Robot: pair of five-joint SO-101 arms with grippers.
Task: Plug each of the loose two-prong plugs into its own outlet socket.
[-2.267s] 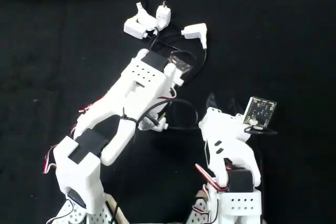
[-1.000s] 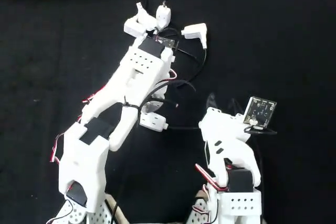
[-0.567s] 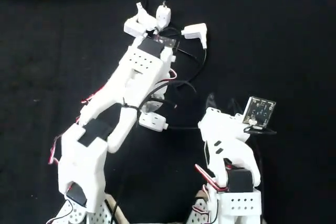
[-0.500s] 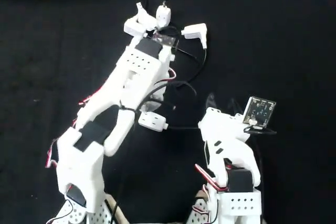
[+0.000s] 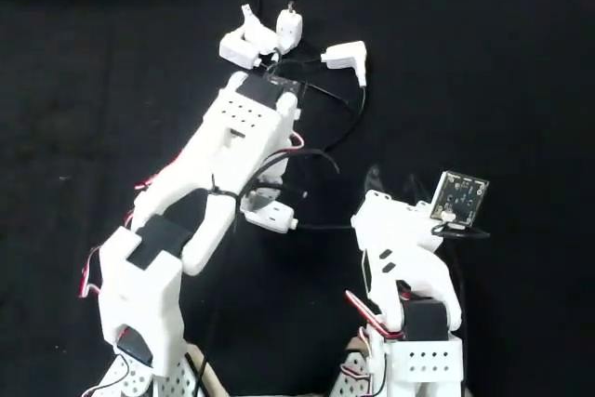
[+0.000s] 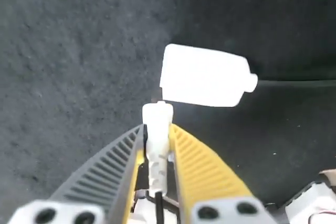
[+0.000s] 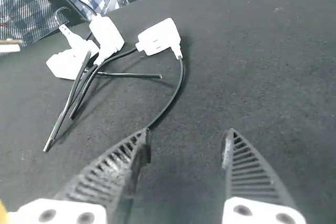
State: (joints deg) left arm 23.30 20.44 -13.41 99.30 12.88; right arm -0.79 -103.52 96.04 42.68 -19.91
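Count: two arms and four white cabled blocks, three in a group (image 5: 251, 44) and one lone socket block (image 5: 271, 217) well apart from the group, toward the arm bases. The left gripper (image 6: 156, 128) is clamped on one plug (image 6: 157, 116), whose tip meets a socket block (image 6: 202, 75). The right gripper (image 7: 186, 135) stands with fingers spread, short of the group. Since 2.3 s ago the left arm's end has shifted nearer the group; the right arm is unchanged.

Robotics lab bench: black cloth table (image 5: 521, 90), two white desktop arms (image 5: 232, 146), loose cables (image 5: 325, 151), mesh chair (image 7: 21, 14) behind.
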